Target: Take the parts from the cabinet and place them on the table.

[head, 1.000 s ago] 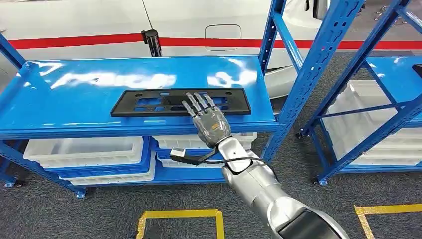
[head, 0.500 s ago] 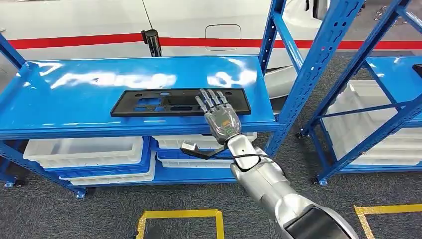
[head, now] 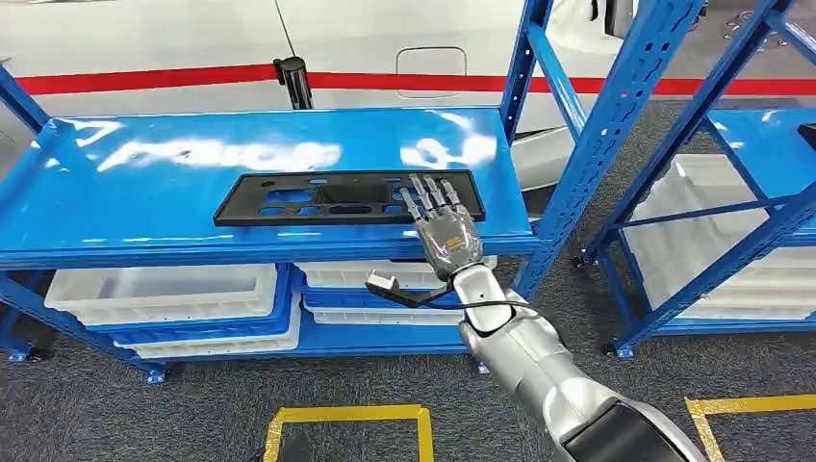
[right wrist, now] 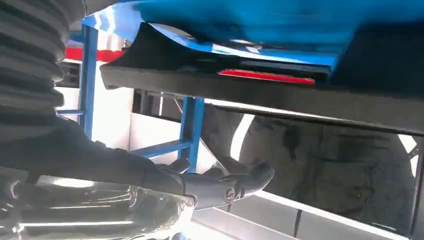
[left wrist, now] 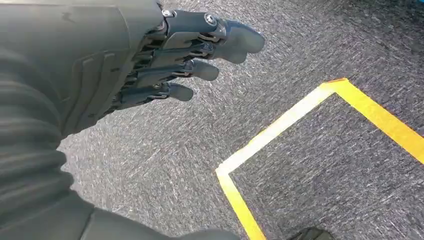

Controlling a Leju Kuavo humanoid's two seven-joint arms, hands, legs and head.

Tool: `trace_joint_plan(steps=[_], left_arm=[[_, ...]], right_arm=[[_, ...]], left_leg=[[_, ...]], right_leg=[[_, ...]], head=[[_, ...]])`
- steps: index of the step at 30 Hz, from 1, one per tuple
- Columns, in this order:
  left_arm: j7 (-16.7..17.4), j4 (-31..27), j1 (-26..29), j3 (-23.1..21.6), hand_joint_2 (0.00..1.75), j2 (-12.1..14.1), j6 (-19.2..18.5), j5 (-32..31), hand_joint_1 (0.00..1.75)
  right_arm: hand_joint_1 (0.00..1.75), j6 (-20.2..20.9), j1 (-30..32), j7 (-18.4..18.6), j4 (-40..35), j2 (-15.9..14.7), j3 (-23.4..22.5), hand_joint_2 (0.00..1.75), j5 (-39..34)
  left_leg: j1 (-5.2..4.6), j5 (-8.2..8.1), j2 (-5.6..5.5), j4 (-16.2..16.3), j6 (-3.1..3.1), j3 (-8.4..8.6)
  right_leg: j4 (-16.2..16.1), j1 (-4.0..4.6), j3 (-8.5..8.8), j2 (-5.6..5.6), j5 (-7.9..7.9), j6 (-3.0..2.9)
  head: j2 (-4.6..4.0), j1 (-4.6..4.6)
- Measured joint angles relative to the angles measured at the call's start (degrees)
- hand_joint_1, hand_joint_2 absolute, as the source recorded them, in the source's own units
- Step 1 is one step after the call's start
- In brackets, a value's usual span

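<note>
A long, flat black plastic panel [head: 346,197] was seen lying on the top shelf [head: 144,183] of the blue metal cabinet [head: 616,125], near the shelf's front edge. The panel was rectangular, with angled ends and several cut-out slots through which the blue shelf was visible.

In the head view the right hand [head: 445,226] was raised at the front of the shelf, its fingers [head: 428,197] straight and slightly apart, the fingertips lying over the right end of the panel. Whether the panel was actually touched could not be told; nothing was grasped. In the right wrist view the dark edge of the panel [right wrist: 260,92] was seen above the extended fingers [right wrist: 235,185].

The left hand [left wrist: 165,55] was seen hanging over grey carpet [left wrist: 150,160] beside yellow floor tape [left wrist: 300,120], its fingers loosely extended, slightly apart, and holding nothing.

White plastic bins [head: 164,294] were stacked on the lower shelves.

Compared with one second earlier, the right hand had been shifted to the right along the panel, from its middle toward its right end. The panel itself had not been moved.
</note>
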Motion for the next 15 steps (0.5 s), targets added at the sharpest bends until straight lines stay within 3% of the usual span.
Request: trace_joint_plan(steps=[7, 8, 9, 10, 13, 15], left_arm=[[-0.1, 0.0, 0.1, 0.0, 1.75, 0.0, 0.4, 0.2, 0.0], [-0.2, 0.0, 0.2, 0.0, 1.75, 0.0, 0.5, 0.3, 0.0], [-0.2, 0.0, 0.2, 0.0, 1.75, -0.1, 0.6, 0.4, 0.0], [-0.2, 0.0, 0.2, 0.0, 1.75, -0.1, 0.6, 0.5, 0.0], [-0.2, 0.0, 0.3, 0.0, 1.75, -0.3, 0.6, 0.6, 0.0], [-0.2, 0.0, 0.3, 0.0, 1.75, -0.3, 0.5, 0.6, 0.0]], right_arm=[[0.0, 0.0, 0.0, 1.4, 0.0, -0.4, 0.3, 1.75, 0.0], [0.23, 0.0, 0.0, 2.2, -0.1, -0.4, 0.5, 1.75, 0.0], [0.23, 0.0, 0.0, 3.1, -0.3, -0.5, 0.8, 1.75, 0.0], [0.63, 0.0, 0.0, 3.8, -0.5, -0.6, 1.0, 1.75, 0.0], [0.63, 0.0, 0.0, 5.2, -1.5, -0.9, 1.6, 1.75, 0.0], [0.93, 0.0, -0.1, 5.7, -2.0, -1.0, 1.6, 1.75, 0.0]], left_leg=[[0.0, 0.0, 0.0, 0.0, 0.0, 0.0], [0.0, 0.0, 0.0, 0.0, 0.0, 0.0], [0.0, 0.0, 0.0, 0.0, 0.0, 0.0], [0.0, 0.0, 0.0, 0.0, 0.0, 0.0], [0.0, 0.0, 0.0, 0.0, 0.0, 0.0], [-0.01, 0.0, 0.0, 0.0, 0.0, -0.01]], right_leg=[[0.0, 0.0, 0.0, 0.0, 0.0, 0.0], [0.0, 0.0, 0.0, 0.0, 0.0, 0.0], [0.0, 0.0, 0.0, 0.0, 0.0, 0.0], [0.0, 0.0, 0.0, 0.0, 0.0, 0.0], [0.0, 0.0, 0.0, 0.0, 0.0, 0.0], [0.0, 0.0, 0.0, 0.0, 0.0, 0.0]], head=[[0.0, -0.02], [0.0, 0.0], [0.0, 0.0], [0.0, -0.02], [0.0, -0.02], [0.0, 0.0]])
